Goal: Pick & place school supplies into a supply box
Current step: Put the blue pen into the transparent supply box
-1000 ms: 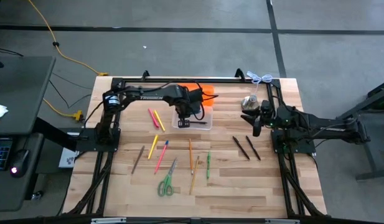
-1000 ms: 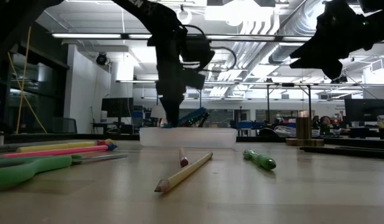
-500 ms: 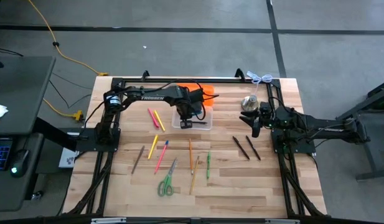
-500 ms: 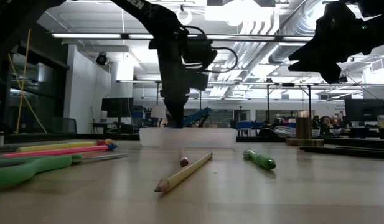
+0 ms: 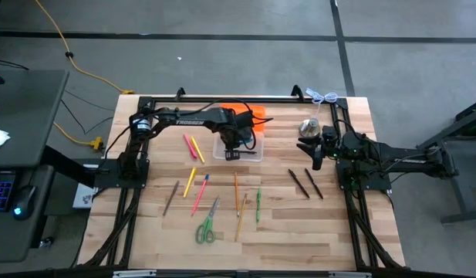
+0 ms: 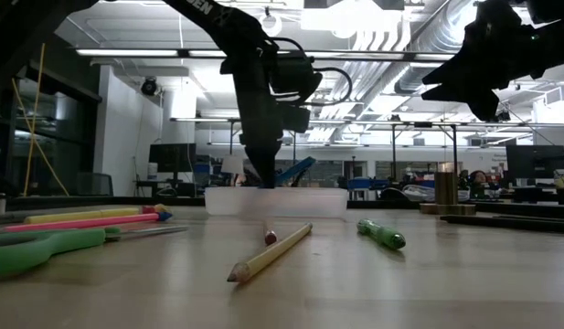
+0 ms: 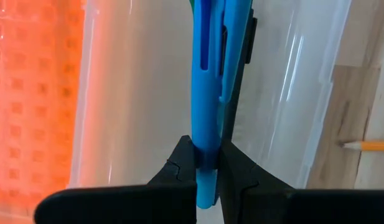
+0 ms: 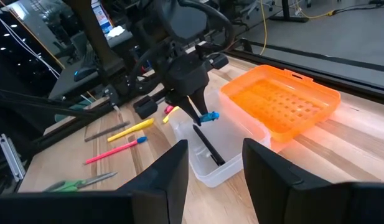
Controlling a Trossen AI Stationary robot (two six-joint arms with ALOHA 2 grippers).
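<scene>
A pale wooden plank table (image 5: 299, 224) is being viewed inside a large room with grey flooring, ceiling pipes and strip lights. The small clear plastic supply box (image 5: 239, 151) with its bright orange lid (image 5: 249, 113) is sitting toward the table's far edge. Above the box, a blue pen (image 7: 207, 93) is being clamped by the left gripper (image 5: 232, 142). The right gripper (image 5: 315, 151), fingers apart, is being held beside the box. Pencils, markers and green-handled scissors (image 5: 206, 225) are lying nearer than the box.

Both arms are black, built of slim tubular links with blocky joints. The left arm (image 5: 183, 118) carries white "TROSSEN" lettering along its link, and black cable loops beside its wrist. Each claw ends in two flat, dark fingers (image 8: 172, 171).
</scene>
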